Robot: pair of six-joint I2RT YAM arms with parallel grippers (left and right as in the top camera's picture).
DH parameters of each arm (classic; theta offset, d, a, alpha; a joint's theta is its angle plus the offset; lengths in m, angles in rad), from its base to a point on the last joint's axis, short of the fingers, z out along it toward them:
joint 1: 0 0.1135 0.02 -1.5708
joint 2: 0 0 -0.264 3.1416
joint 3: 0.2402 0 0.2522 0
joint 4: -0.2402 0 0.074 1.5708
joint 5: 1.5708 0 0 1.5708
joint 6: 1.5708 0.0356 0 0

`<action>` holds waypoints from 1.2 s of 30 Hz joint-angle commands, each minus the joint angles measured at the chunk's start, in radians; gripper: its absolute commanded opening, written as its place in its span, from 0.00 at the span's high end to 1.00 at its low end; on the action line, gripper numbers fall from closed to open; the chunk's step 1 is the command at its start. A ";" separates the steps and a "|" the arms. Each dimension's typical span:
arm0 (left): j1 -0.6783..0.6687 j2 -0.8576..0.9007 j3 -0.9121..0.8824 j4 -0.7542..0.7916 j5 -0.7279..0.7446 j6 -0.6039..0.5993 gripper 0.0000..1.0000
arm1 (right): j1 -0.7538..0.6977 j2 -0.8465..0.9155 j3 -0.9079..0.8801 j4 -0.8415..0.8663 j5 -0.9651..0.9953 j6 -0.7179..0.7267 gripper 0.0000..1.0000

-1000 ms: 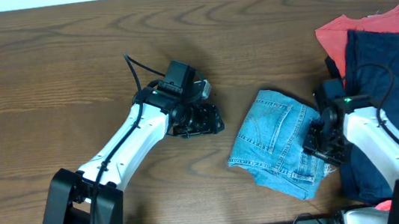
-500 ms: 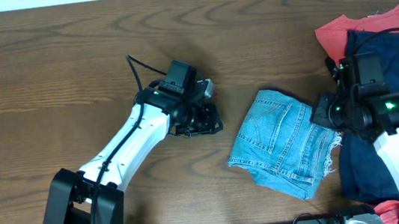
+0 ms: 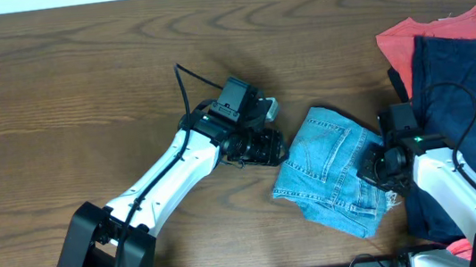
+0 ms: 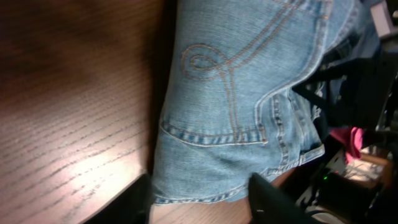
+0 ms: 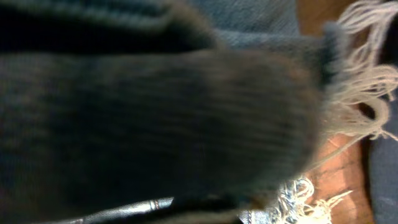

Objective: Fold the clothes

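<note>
The wood surface (image 3: pixel 52 83) carries a dark navy garment (image 3: pixel 475 79) over a red-orange garment (image 3: pixel 425 36), both just outside the right fingers (image 3: pixel 377 170). The folded light-blue jeans (image 3: pixel 332 172) lie between the two sets of fingers. The left fingers (image 3: pixel 266 146) stand apart at the pocket edge, and the right fingers are pressed together at the frayed hem, whether on denim I cannot tell.

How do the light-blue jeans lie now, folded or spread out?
Folded. The jeans lie as one compact layered bundle, back pocket on top, frayed hems at its right edge.
</note>
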 commanded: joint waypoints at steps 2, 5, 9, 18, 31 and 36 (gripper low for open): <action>-0.005 -0.011 0.009 0.004 -0.034 0.028 0.35 | -0.024 0.034 -0.024 0.013 0.084 0.066 0.99; -0.007 -0.002 0.000 0.030 -0.061 0.028 0.27 | -0.024 0.031 -0.014 0.012 0.070 0.054 0.99; -0.024 0.050 -0.002 0.060 -0.061 0.041 0.21 | -0.024 0.030 -0.011 0.004 0.043 0.043 0.98; -0.075 0.134 -0.001 0.058 0.053 0.038 0.78 | -0.024 0.018 -0.007 0.013 -0.068 -0.073 0.98; -0.127 0.133 -0.002 0.053 0.065 0.042 0.86 | -0.024 -0.219 0.211 -0.135 -0.198 -0.246 0.89; -0.135 0.135 -0.002 0.053 -0.051 0.042 0.91 | -0.024 -0.291 0.262 -0.137 -0.195 -0.245 0.86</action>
